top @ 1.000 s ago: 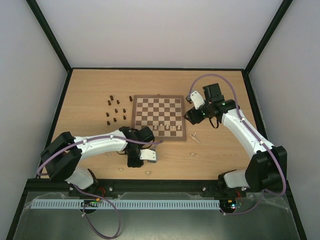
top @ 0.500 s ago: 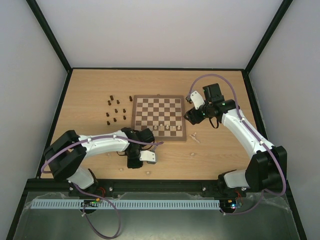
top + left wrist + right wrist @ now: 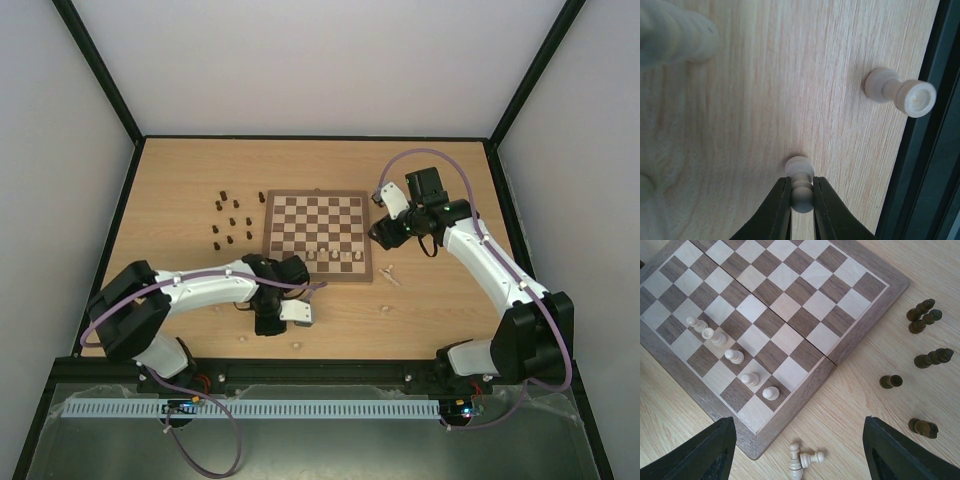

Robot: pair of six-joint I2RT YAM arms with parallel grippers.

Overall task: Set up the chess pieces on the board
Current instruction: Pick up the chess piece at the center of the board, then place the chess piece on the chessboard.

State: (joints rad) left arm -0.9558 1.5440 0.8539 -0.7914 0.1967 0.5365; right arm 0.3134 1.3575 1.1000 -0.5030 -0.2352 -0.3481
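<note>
Down near the table's (image 3: 420, 310) front edge, the left end effector (image 3: 801, 192) pinches a pale pawn (image 3: 799, 170) by its head; the pawn's long axis runs on from the fingers, base away from them; upright or tilted, I cannot tell; the left arm lies low, elbow bent, before the board (image 3: 317, 194); the right end effector (image 3: 384, 234) hangs beside the board's right rim, fingers spread wide; another pale piece (image 3: 675, 30) is blurred and cut off.

The board (image 3: 317, 218) is lying flat on the counter (image 3: 440, 300), pale pawns (image 3: 733, 356) standing in a row along one edge; dark pieces (image 3: 232, 222) are clustering beside it (all off-board), and one cream pawn (image 3: 801, 192) is sitting pinched in the left claw (image 3: 801, 200).
</note>
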